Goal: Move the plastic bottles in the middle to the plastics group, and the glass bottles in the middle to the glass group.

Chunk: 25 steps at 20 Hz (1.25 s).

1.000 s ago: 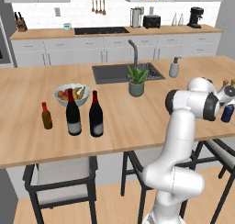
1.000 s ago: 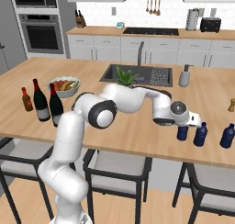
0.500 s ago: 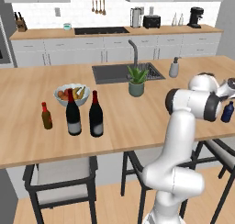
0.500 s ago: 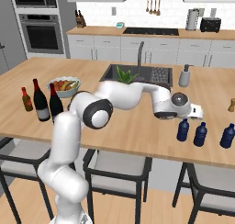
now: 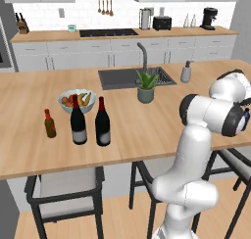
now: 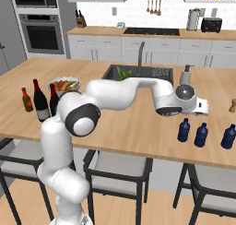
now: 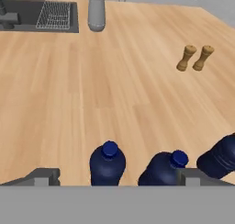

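Three dark blue plastic bottles (image 6: 184,130) stand upright in a row at the counter's (image 6: 138,127) near right edge, just below the gripper (image 7: 114,176), whose fingertips (image 7: 43,176) are spread apart and hold nothing. Far to the left, two wine bottles (image 5: 102,122) and a small brown bottle (image 5: 49,124) stand beside the fruit bowl (image 5: 77,100).

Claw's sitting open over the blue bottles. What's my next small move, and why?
Probably lift the claw straight up and back. It is open and holds nothing, the three blue bottles stand upright together beneath it, and both wine bottles already stand beside the brown bottle. Pulling sideways could tip a blue bottle.
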Tool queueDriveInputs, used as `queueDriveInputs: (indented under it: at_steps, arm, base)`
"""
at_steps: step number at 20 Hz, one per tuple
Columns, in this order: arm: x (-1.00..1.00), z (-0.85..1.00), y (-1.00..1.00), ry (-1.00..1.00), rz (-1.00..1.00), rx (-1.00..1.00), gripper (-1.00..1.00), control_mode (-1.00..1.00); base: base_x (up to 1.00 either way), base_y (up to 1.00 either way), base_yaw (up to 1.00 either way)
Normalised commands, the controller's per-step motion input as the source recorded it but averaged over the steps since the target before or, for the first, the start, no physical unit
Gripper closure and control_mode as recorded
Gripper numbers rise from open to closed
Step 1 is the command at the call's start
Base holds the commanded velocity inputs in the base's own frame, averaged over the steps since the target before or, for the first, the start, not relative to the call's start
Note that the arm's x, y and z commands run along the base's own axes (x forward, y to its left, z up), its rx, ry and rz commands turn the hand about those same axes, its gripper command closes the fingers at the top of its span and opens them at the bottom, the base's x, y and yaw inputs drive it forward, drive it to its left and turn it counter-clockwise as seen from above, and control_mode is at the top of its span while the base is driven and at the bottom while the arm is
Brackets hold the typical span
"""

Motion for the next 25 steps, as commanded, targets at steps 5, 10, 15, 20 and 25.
queueDriveInputs:
  at_steps: [5,10,15,20,25]
  arm:
    - [-0.80,0.26,0.50,0.00,-0.12,0.01,-1.00,-1.00]
    - [-0.68,0.06,0.79,0.00,-0.12,0.00,-1.00,-1.00]
    - [-0.58,0.09,0.89,0.02,-0.17,0.00,-1.00,-1.00]
    - [-0.54,0.09,0.90,0.07,-0.13,0.00,-1.00,-1.00]
    - [-0.60,0.00,0.92,0.02,-0.14,0.00,-1.00,-1.00]
  base:
    - [0.00,0.00,0.00]
    - [0.00,0.00,0.00]
    - [0.00,0.00,0.00]
    - [0.00,0.00,0.00]
    - [0.00,0.00,0.00]
